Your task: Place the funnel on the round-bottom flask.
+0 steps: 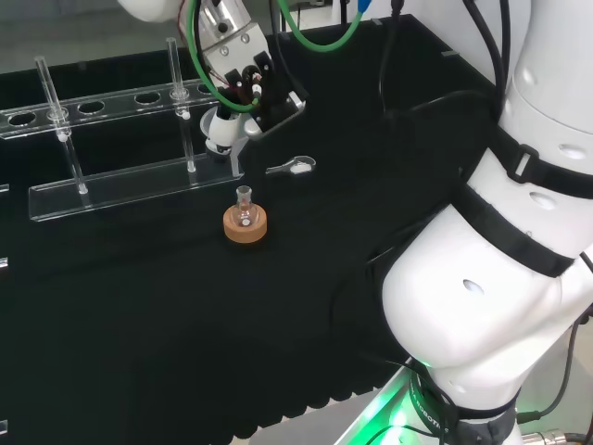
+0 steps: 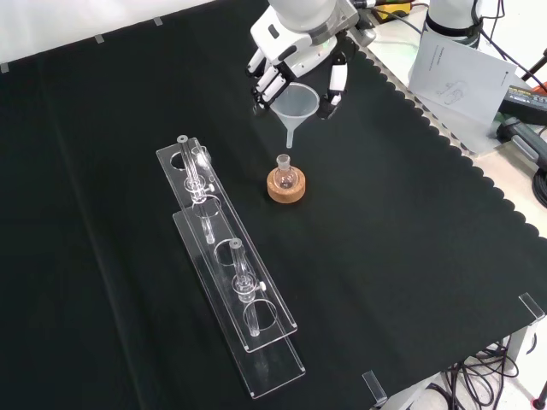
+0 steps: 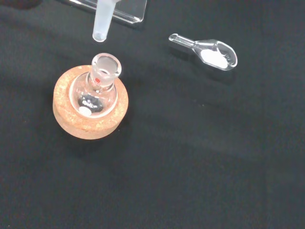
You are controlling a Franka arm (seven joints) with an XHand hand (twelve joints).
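Funnel and round-bottom flask share the upper middle of the front view, the funnel hanging above the flask with its stem pointing down toward the flask's open neck and a gap between them.

Largest on the bench is the black cloth. Next comes the clear plastic rack, running from the centre left of the front view down to the lower middle, with a few glass tubes standing in its holes; in the head view it stretches along the upper left.

At the top centre of the front view, the hand has its fingers curled round the funnel's rim, holding the cone upright.

A cork ring lies just below the funnel in the front view and carries the flask, which stands upright. In the wrist view the funnel's stem tip hovers close beside the flask's mouth, not inside it.

Smallest is a clear scoop holding white powder, lying on the cloth apart from the cork ring.
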